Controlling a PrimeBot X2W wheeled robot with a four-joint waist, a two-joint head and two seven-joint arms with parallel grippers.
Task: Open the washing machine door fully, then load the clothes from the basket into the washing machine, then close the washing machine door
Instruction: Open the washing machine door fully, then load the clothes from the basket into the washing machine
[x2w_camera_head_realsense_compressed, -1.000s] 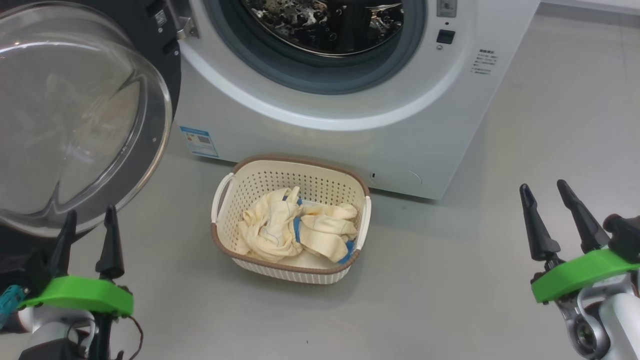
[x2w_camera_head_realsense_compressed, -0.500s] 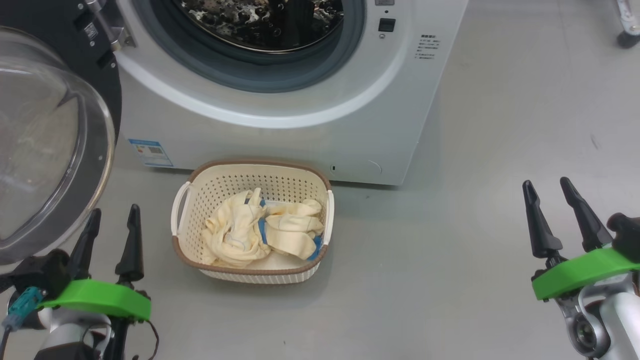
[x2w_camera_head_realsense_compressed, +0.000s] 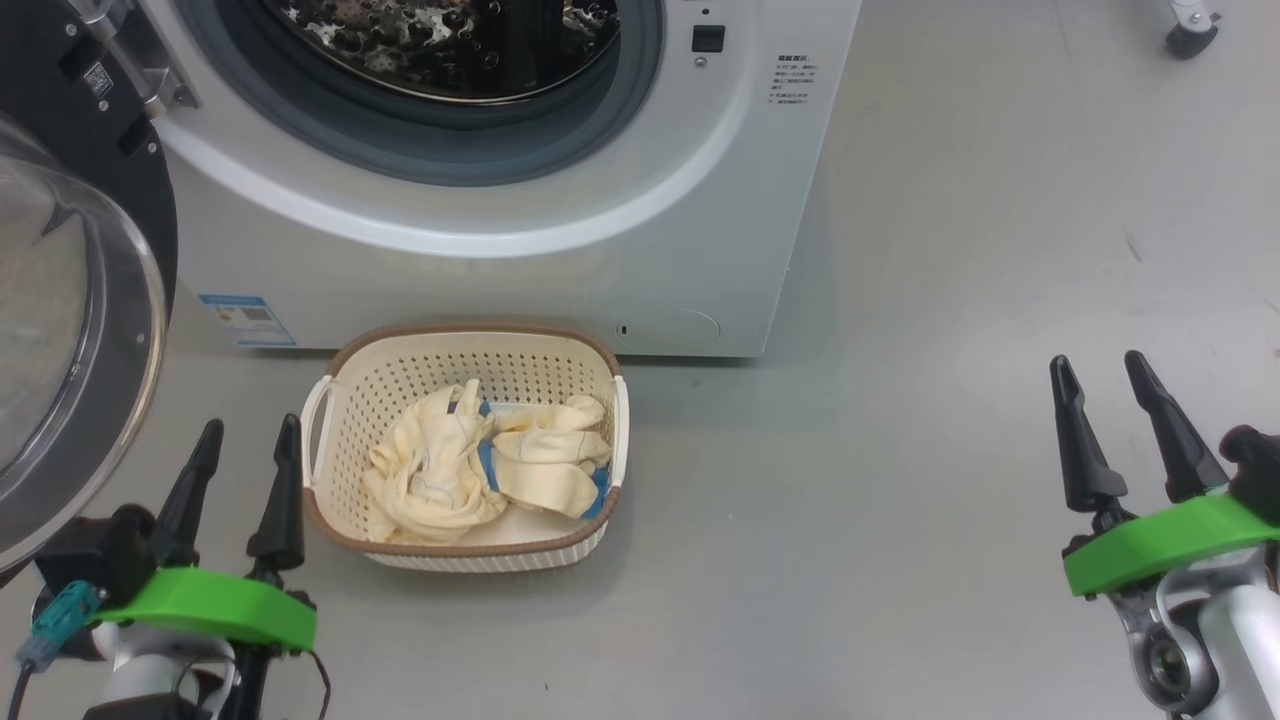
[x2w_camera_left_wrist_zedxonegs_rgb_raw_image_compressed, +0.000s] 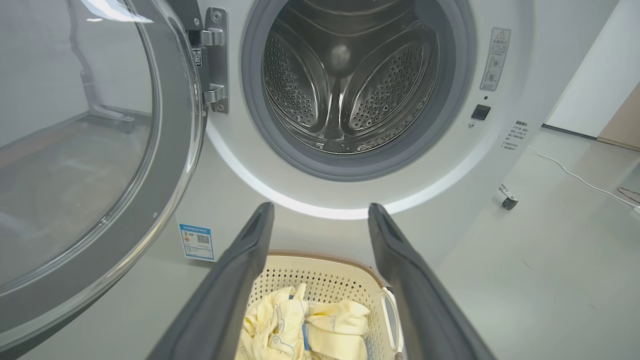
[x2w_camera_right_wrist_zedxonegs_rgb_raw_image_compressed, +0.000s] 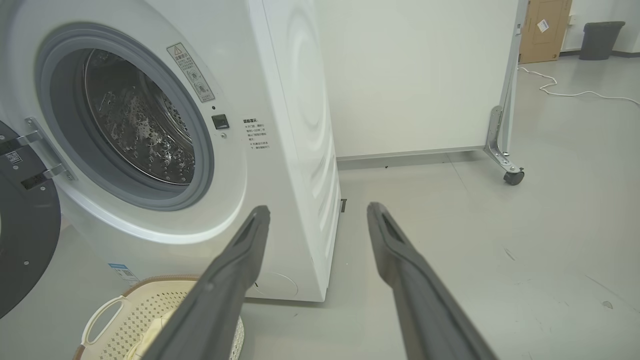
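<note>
Head view: the camera had swung over the last second, so the big white front-loading washing machine (x2w_camera_head_realsense_compressed: 480, 270) and its open round black-rimmed glass door (x2w_camera_head_realsense_compressed: 60, 330) sat further left in frame. The cream perforated plastic basket (x2w_camera_head_realsense_compressed: 460, 331) stood on the floor, holding the cream-yellow-and-blue clothes (x2w_camera_head_realsense_compressed: 440, 470), just beside the left gripper (x2w_camera_head_realsense_compressed: 251, 428), which was spread and empty. The right gripper (x2w_camera_head_realsense_compressed: 1096, 362) was spread, well apart. Left wrist view: the steel drum (x2w_camera_left_wrist_zedxonegs_rgb_raw_image_compressed: 345, 90) was bare. Right wrist view: the door stood wide. Loading looked next.

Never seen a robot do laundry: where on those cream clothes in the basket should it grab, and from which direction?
Probably the raised, bunched fold near the middle of the clothes, coming straight down from above: the basket walls off every side, and a crumpled ridge gives two fingers cloth to pinch. The open left gripper is nearest.
</note>
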